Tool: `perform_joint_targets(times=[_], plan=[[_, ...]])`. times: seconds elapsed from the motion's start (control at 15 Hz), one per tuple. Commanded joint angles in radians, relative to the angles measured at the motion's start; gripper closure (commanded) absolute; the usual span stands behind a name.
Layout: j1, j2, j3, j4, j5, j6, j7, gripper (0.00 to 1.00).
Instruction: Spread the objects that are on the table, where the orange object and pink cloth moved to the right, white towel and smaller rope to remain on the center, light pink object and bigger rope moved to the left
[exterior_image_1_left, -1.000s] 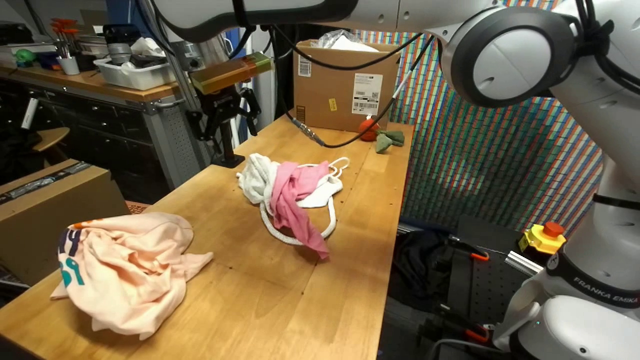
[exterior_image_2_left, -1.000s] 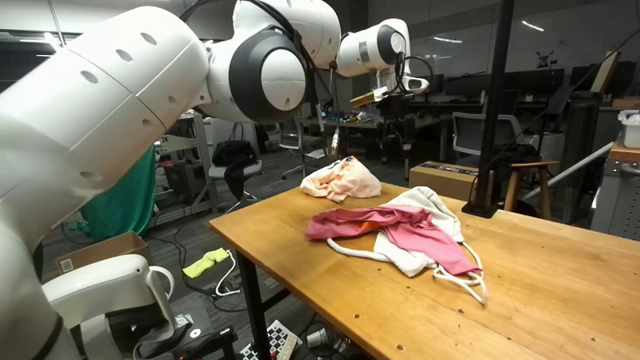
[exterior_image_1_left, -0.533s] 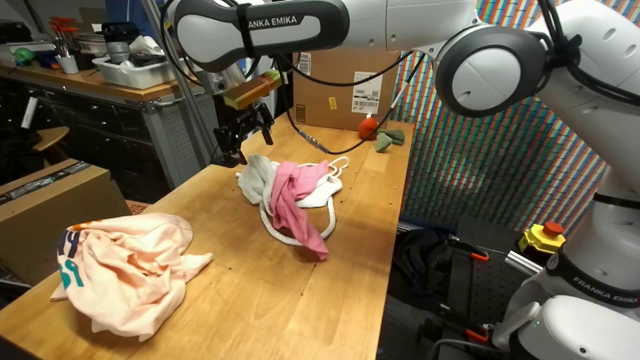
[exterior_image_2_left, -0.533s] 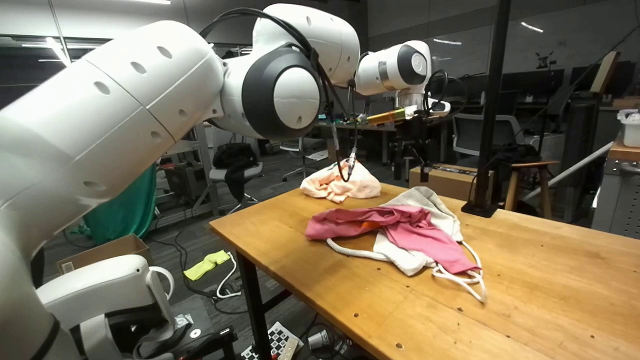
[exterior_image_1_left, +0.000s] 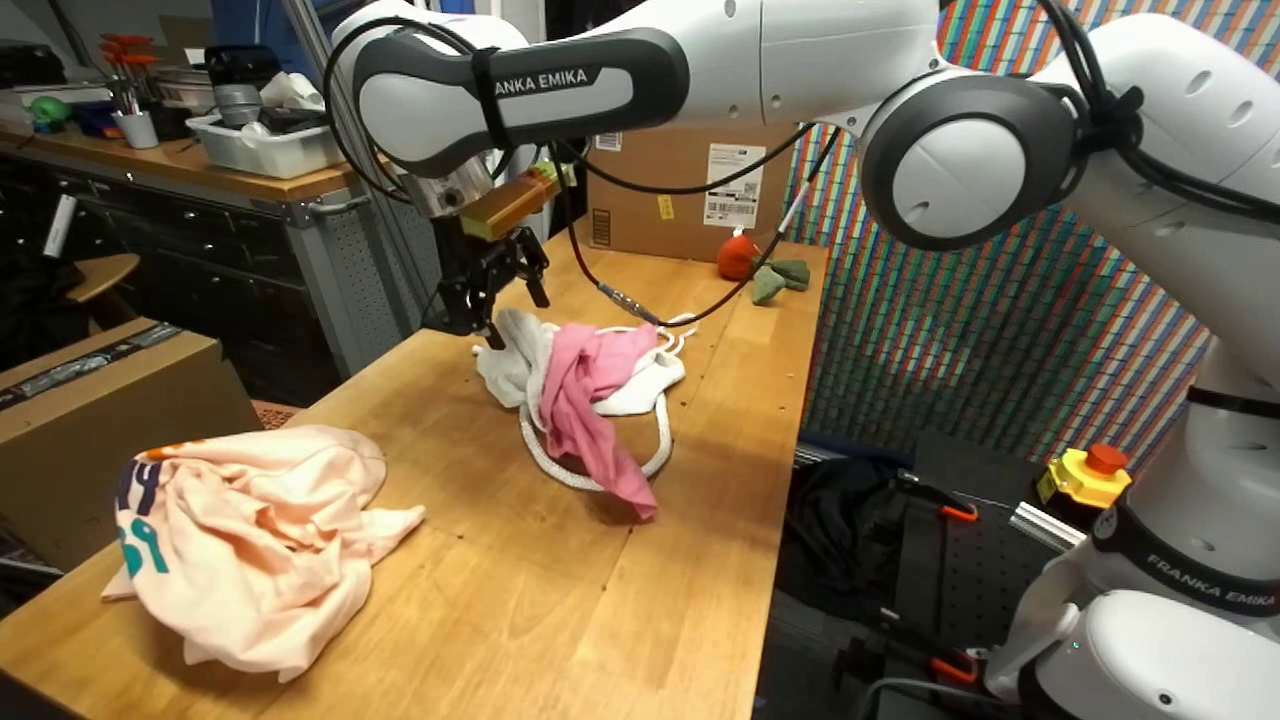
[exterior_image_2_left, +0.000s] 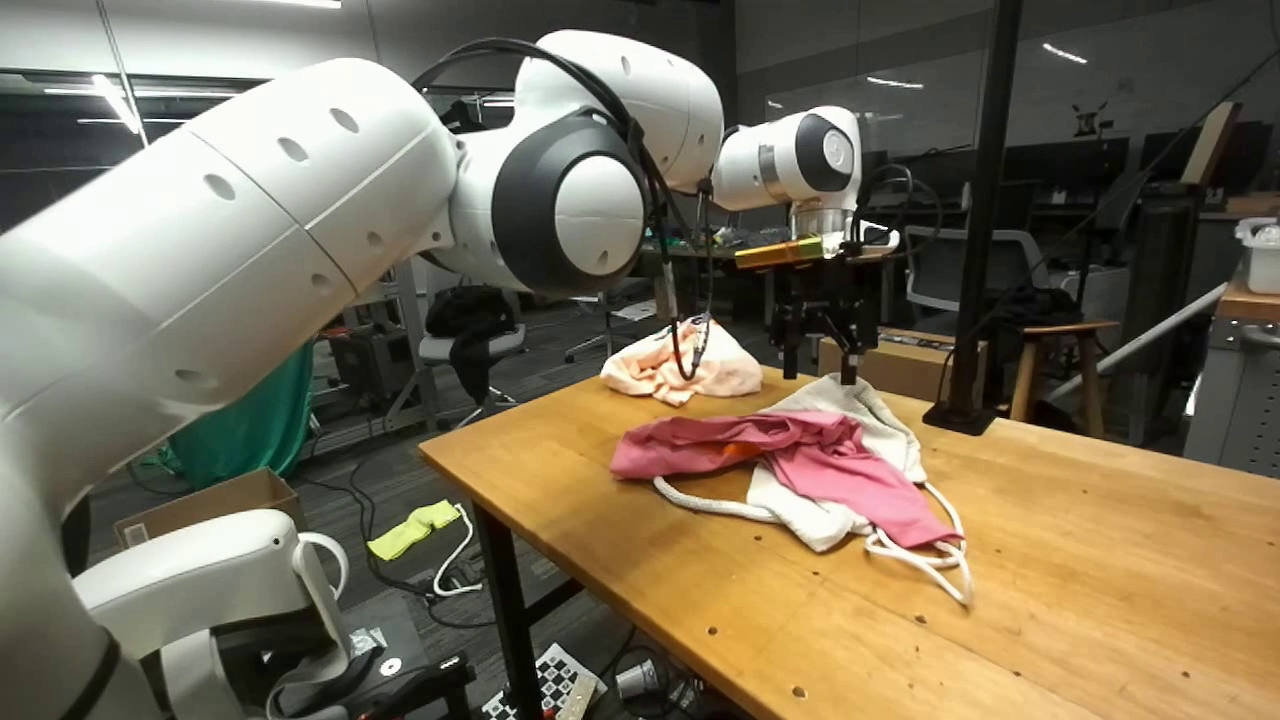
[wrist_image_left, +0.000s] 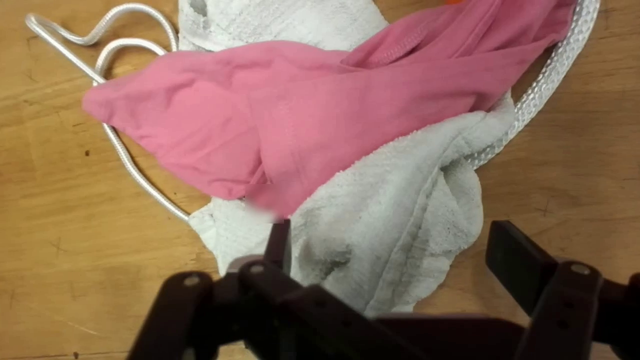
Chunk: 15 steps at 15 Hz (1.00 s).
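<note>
- Gripper (wrist_image_left: 392, 235) poised low near the middle of the table (exterior_image_1_left: 650, 610), fingers spread wide, nothing pinched. Wrist view puts them either side of the bunched end of the white towel (wrist_image_left: 395, 180); whether they touch it, cannot tell.
- Pink cloth (wrist_image_left: 320, 115) lies across the towel, covering much of it.
- Bigger rope (wrist_image_left: 545, 87) bows out from beneath towel and pink cloth; one pink end crosses over it.
- Smaller rope (wrist_image_left: 99, 76): thin loops lying out past the towel, pink tip resting over part of them.
- Orange object (exterior_image_1_left: 735, 255) at the far end, just in front of a cardboard box (exterior_image_1_left: 640, 170). Light pink object (exterior_image_1_left: 260, 550) crumpled at the opposite end, well apart from the rest. By the robot's own sides these read as right and left, so both look placed.
- Step in hand, by my judgement: untangling the middle four. Left to do: pink cloth to the right, bigger rope to the left.
- Next move: fingers line up with towel, not pink cloth. If towel is the target, dip and close on the bunched end. If pink cloth comes first, shift across to it; being topmost, it should lift off easiest.
- Watch: a deep grip may drag rope along.
</note>
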<state>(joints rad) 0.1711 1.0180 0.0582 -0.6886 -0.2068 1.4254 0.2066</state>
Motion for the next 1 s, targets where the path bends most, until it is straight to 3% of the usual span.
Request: perform_joint_targets(times=[0.0,0.8,0.87,0.93], plan=[[-0.005,0.032,-0.005,0.046,-0.008,-0.017,-0.035,0.00],[-0.035,0.055,-0.006,0.040,-0.003,0.047,-0.012,0.00],[-0.038,0.052,-0.004,0.037,-0.001,0.060,-0.013,0.25],[-0.038,0.051,-0.004,0.033,-0.003,0.075,-0.016,0.27]])
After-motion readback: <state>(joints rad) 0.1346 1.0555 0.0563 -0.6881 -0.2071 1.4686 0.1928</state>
